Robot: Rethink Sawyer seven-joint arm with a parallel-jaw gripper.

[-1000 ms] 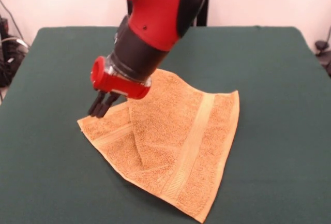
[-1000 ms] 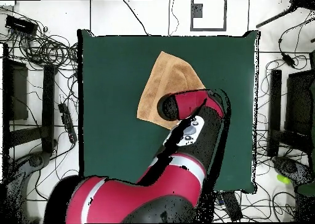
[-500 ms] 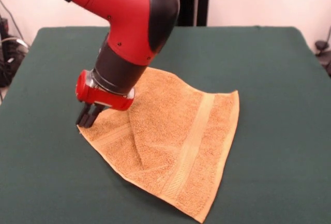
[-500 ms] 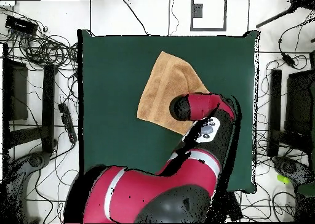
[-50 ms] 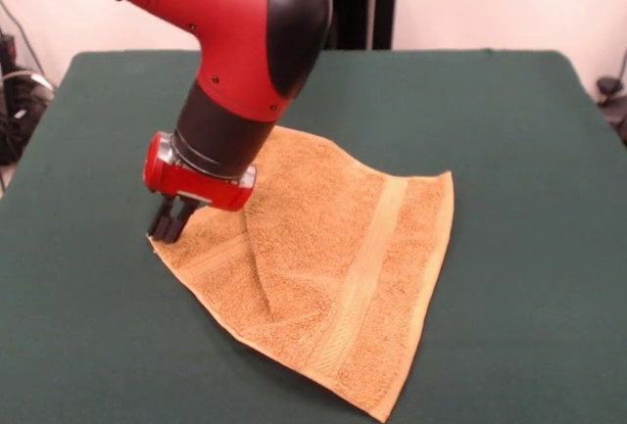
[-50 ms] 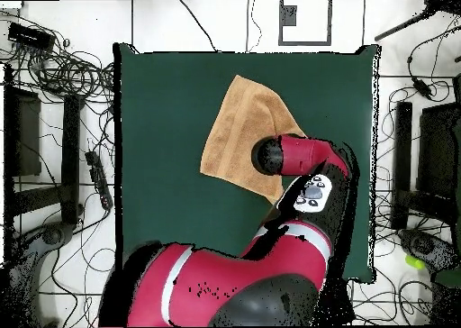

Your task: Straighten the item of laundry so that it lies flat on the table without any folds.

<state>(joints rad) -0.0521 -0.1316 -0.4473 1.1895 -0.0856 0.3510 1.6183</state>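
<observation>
The item of laundry, an orange-tan towel [image 5: 333, 258], lies on the green table [image 5: 509, 111] with its left part folded over, a crease running down from its upper middle. A woven band crosses its right side. My gripper [image 5: 165, 226] is down at the towel's left corner, touching the cloth right at the table surface. From above, the towel [image 6: 241, 124] shows as a slanted shape on the table [image 6: 162, 117], and the arm's wrist [image 6: 270, 156] covers its lower right corner and hides the gripper.
The red and black arm [image 5: 235, 42] leans over the towel's upper left part. Cables and dark equipment [image 6: 63, 81] lie on the floor around the table in the overhead view.
The gripper has come down and to the left, from just above the towel's left corner onto it. In the last half second it barely moved. The towel lies as before.
</observation>
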